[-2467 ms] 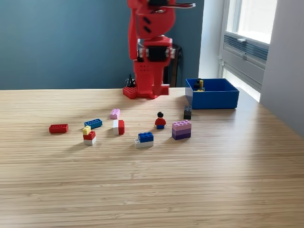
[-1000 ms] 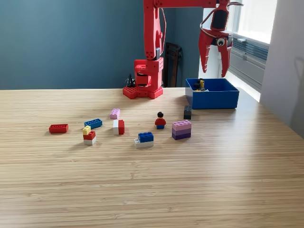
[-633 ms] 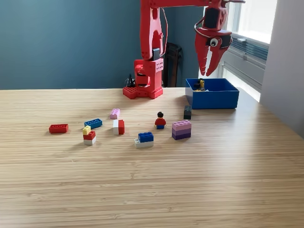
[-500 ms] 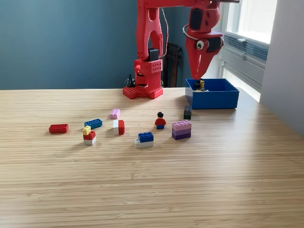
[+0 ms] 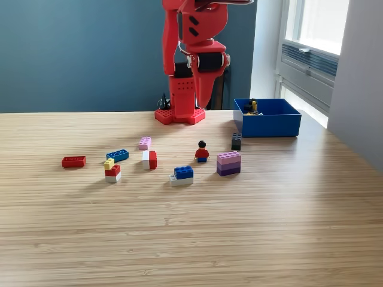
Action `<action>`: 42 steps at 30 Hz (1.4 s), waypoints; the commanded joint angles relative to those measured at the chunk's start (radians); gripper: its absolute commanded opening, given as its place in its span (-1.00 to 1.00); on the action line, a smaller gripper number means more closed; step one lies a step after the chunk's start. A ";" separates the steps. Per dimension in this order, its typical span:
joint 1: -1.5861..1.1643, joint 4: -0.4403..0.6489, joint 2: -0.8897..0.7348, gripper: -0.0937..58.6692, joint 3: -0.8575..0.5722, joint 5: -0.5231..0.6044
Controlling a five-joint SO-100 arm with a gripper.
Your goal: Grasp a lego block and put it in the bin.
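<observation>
The red arm hangs high at the far edge, fingers (image 5: 202, 101) pressed together and empty, ready to drop onto loose bricks like the blue-and-white block (image 5: 181, 175), while the bin (image 5: 267, 124) waits far right on the counter (image 5: 239, 227).

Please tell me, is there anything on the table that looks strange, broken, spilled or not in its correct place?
Nothing stands out. The loose lego pieces lie scattered on the table, none visibly broken, with a small minifigure standing upright among them. The bin sits level with a few pieces inside. The gripper hangs above the table, touching nothing.
</observation>
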 commanded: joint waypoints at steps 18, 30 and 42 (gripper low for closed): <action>0.005 -0.009 0.091 -0.99 0.038 0.009; 0.235 -0.178 0.087 -0.99 0.172 -0.133; 0.637 -0.457 0.078 -1.00 0.284 -0.509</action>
